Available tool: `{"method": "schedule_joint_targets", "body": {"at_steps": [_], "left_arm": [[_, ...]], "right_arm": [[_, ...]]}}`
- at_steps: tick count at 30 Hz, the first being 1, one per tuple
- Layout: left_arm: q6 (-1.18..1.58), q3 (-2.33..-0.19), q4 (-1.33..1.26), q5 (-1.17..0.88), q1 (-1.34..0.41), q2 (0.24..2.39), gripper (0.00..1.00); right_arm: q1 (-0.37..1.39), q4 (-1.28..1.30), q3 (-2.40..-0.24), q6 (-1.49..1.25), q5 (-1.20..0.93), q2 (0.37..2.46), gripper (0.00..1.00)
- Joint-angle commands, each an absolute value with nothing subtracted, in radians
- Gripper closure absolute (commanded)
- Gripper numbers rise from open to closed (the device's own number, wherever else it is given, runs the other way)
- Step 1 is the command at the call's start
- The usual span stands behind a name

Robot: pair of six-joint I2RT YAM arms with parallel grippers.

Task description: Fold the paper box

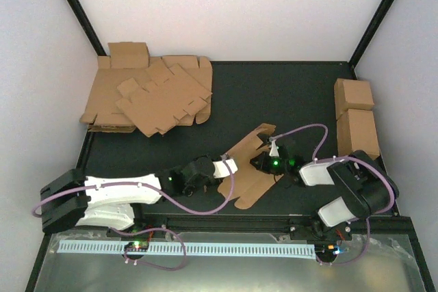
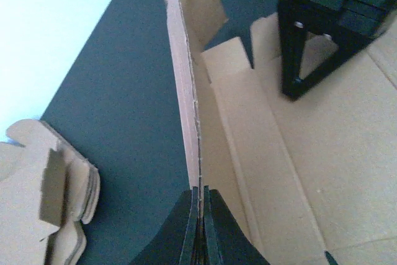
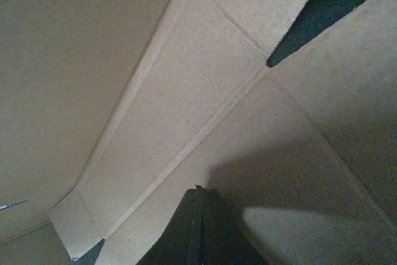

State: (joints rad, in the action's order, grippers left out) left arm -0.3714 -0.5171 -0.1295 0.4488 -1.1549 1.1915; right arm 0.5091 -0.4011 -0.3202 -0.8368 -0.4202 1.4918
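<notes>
The paper box lies partly unfolded on the dark table, a brown die-cut sheet with flaps. My left gripper is at its left edge. In the left wrist view that gripper is shut on the thin top edge of one side wall, which stands upright. My right gripper is over the middle of the sheet. In the right wrist view it is shut, its tip against a creased inner panel, with nothing seen between its jaws. The right gripper's black body also shows in the left wrist view.
A heap of flat cardboard sheets fills the back left corner, and its edge shows in the left wrist view. Two brown cardboard cuboids stand along the right wall. White walls close in the table on three sides.
</notes>
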Motion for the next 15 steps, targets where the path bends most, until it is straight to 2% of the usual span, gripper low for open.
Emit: {"method": "schedule_joint_targets", "body": {"at_steps": [1,9,15], "left_arm": [[-0.331,-0.537,-0.1,0.437,-1.186,1.253,0.98],[-0.346,-0.612,-0.015,0.563,-1.203,1.395,0.98],[-0.344,-0.613,-0.017,0.566,-1.203,1.387,0.99]], "right_arm": [[0.509,-0.399,-0.321,-0.827,-0.337,1.518,0.98],[0.505,-0.397,-0.307,-0.799,-0.359,1.444,0.96],[0.468,-0.382,-0.275,-0.801,-0.39,1.293,0.76]]}}
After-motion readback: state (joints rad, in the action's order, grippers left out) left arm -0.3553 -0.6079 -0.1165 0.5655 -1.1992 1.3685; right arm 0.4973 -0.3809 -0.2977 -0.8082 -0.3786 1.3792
